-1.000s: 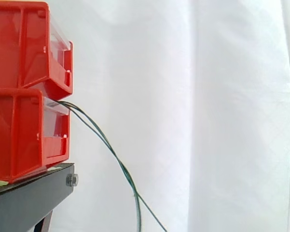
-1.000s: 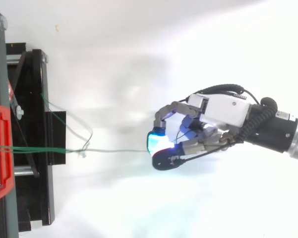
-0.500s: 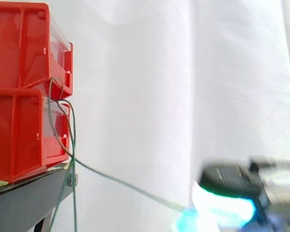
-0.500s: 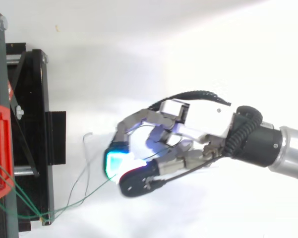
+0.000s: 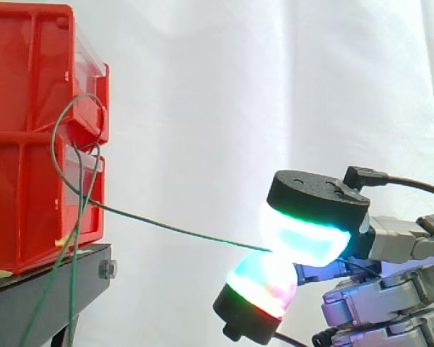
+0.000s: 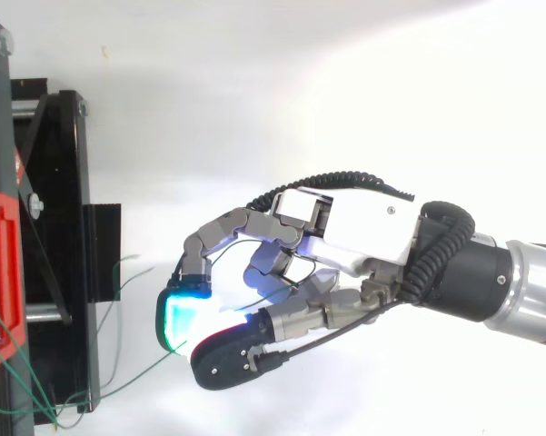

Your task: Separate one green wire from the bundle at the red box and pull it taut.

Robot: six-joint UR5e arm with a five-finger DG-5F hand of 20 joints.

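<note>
At the red bins: two, one on top of the other, on the black stand at the left of the side view, in front of the white curtain.
Hand: closed on one green wire, pinching it between two glowing pads, one above and one below; well apart from the bins.
Green wire: from the front of the bins down and across to the pinch; nearly straight, with a small sag.
Loop: curled up against the front of the bins; most likely slack to take up.
Bundle: the other green strands, hanging down beside the stand, apart from the held one.
Top view: hand out to the right of the stand, wire slanting from the pads toward the stand's bottom corner.
Step in hand: most likely pulling the one strand tight; separating looks done.
Grip: keep the pinch firm, to stop any slipping of so thin a wire.
Pull: go slowly and straight away from the bins, never sideways into the bundle.
Eyes: watch for a smaller loop and less sag.
Stop: at a straight line from bins to pads, no more.
Danger: a hard tug, maybe enough to shift the bins or snag the loop on a corner.
</note>
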